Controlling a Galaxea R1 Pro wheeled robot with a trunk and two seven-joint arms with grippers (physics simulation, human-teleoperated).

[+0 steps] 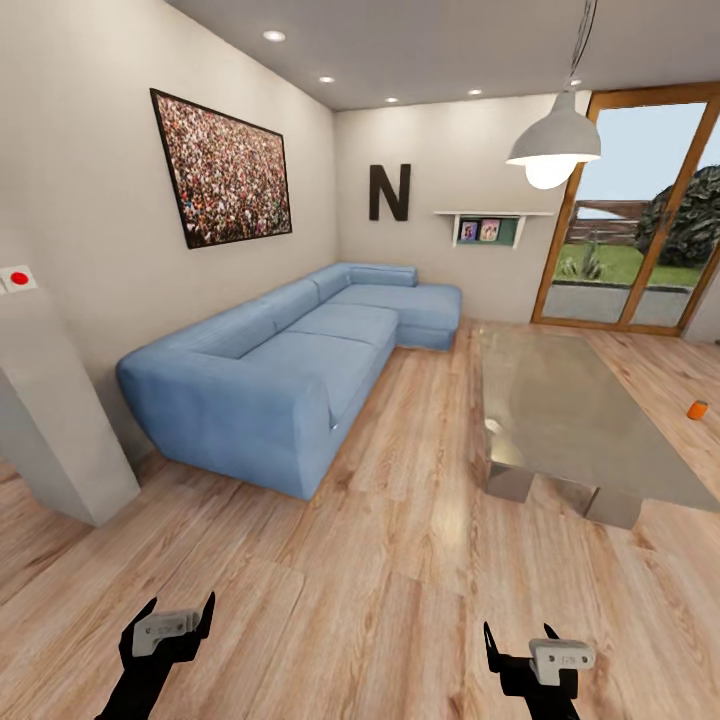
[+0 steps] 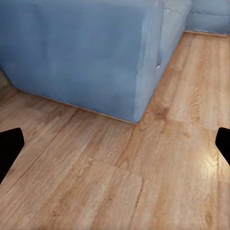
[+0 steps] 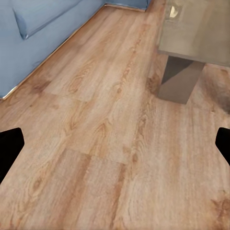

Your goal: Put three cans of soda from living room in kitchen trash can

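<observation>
Left gripper [image 1: 172, 612] and right gripper [image 1: 522, 640]: both spread, empty, over plank floor [image 1: 400, 560]. Sofa [image 1: 290, 360] left; grey table [image 1: 570, 410] right. One orange can [image 1: 697, 408] on floor beyond table. Glass doors [image 1: 640, 220] farthest.

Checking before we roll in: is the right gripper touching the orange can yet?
Apart. The head view shows the right gripper open over bare floor, with the orange can far off beyond the grey table.
</observation>
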